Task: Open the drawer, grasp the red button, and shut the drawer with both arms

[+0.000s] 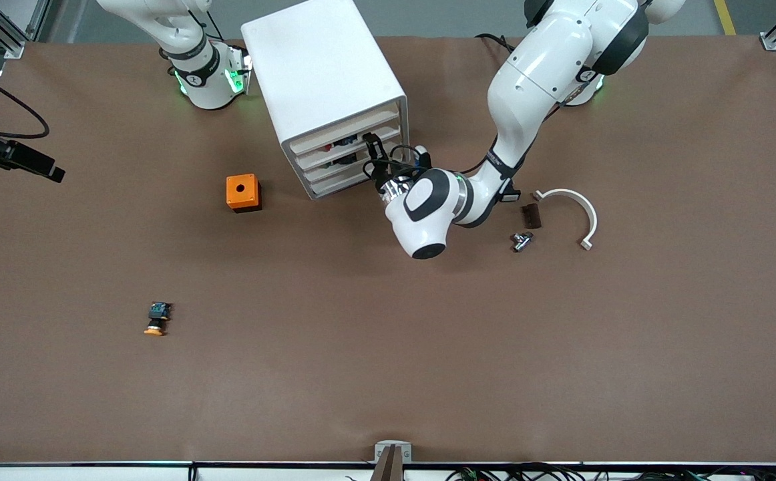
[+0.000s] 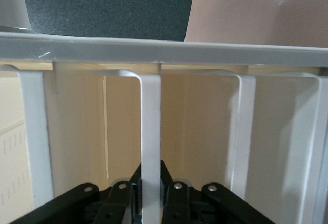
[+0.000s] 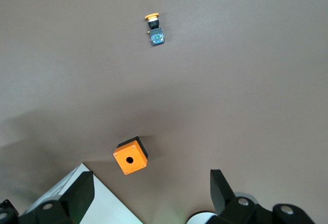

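The white four-drawer cabinet [image 1: 324, 80] stands near the arms' bases. My left gripper [image 1: 371, 157] is at its front. In the left wrist view the left gripper [image 2: 151, 175] is shut on a white front lip [image 2: 151, 116], which looks like that of the drawer [image 1: 334, 148] second from the top. The drawer looks closed. A small red and blue thing [image 1: 346, 141], perhaps the button, shows through the gap at that level. My right gripper [image 3: 152, 203] is open and empty, and that arm waits high out to the side, well away from the cabinet [image 3: 97, 198].
An orange box with a hole [image 1: 242, 192] [image 3: 130, 156] sits beside the cabinet. An orange-capped button [image 1: 156, 318] [image 3: 154, 28] lies nearer the front camera. A white curved piece [image 1: 578, 207], a brown block [image 1: 530, 216] and a metal part [image 1: 521, 240] lie toward the left arm's end.
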Controlling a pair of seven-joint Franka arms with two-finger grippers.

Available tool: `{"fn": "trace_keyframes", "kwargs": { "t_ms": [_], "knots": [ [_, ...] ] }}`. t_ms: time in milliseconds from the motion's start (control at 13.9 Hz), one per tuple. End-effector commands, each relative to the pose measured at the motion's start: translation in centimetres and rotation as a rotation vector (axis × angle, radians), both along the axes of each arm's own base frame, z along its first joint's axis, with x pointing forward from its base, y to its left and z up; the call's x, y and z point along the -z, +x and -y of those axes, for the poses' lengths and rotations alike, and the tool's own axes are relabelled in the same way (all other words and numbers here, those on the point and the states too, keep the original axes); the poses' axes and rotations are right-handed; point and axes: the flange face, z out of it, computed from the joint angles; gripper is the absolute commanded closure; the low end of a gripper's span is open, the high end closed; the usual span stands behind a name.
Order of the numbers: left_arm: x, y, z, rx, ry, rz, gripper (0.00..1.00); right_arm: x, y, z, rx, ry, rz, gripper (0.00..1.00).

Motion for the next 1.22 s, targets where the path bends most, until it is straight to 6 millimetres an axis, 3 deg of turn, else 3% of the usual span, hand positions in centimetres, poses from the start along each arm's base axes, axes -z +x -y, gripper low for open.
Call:
{"fn": "trace_keyframes", "kwargs": {
  "t_ms": [0,287,718,789,1005,1148],
  "knots": [
    [-0.6,3.5,-2.5,-0.063,0.000,0.029,1.00,-0.2,-0.6,-3.8,0.109,-0.027,-0.009,0.00],
    [-2.0,7.5,-5.2,-0.121,-0.033,0.076,0.99,0.0,-0.5,-9.5,0.222,-0.047,-0.006,0.00],
    [-3.2,11.0,-7.5,-0.157,-0.095,0.157,0.94,4.4,-2.5,-23.4,0.488,-0.083,-0.025,0.00],
    [-2.9,11.1,-7.6,-0.156,-0.110,0.168,0.83,5.4,-2.6,-25.7,0.545,-0.081,-0.011,0.00],
    [-3.2,11.3,-7.8,-0.151,-0.129,0.188,0.01,8.1,-2.8,-31.1,0.612,-0.080,0.001,0.00],
    [-3.5,11.8,-8.5,-0.151,-0.126,0.199,0.01,9.9,-3.1,-34.2,0.637,-0.041,-0.024,0.00]
  ]
}}
